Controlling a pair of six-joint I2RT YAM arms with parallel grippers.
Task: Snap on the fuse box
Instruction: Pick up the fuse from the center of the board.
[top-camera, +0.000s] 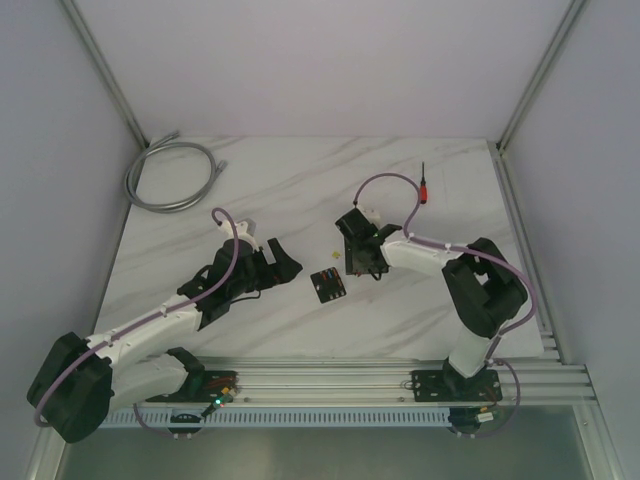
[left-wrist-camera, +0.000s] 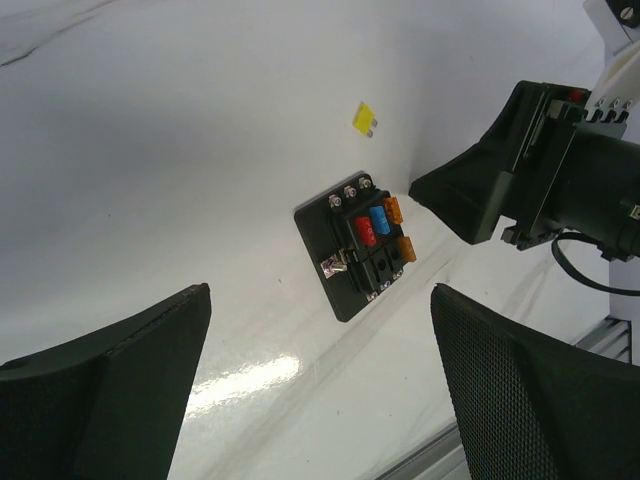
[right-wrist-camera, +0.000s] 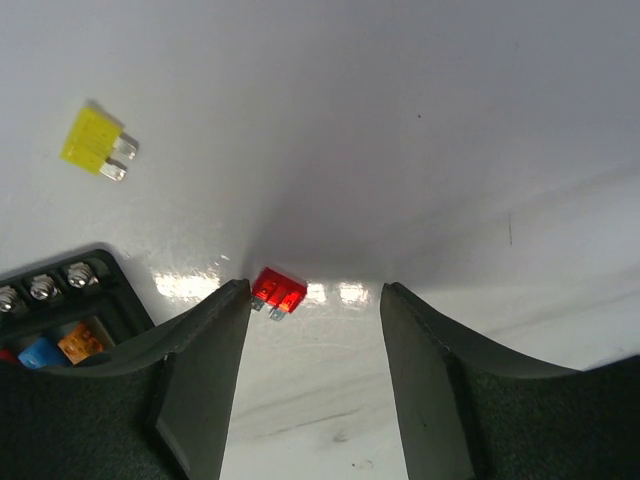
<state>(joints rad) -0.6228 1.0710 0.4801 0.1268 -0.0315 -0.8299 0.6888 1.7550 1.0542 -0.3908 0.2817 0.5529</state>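
My right gripper (right-wrist-camera: 315, 300) stands parted and empty, straddling a loose red fuse (right-wrist-camera: 278, 292); my left gripper (top-camera: 287, 258) gapes wide, empty. Between them the fuse box (left-wrist-camera: 352, 250) lies flat, several fuses seated. A yellow fuse (right-wrist-camera: 95, 142) also lies loose, so I judge work remains.

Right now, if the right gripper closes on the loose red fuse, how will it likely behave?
The red fuse lies flat, so it probably won't roll. The table looks glossy, so it may skid if nudged. It is tiny beside the open right gripper, likely light and easy to flick away.
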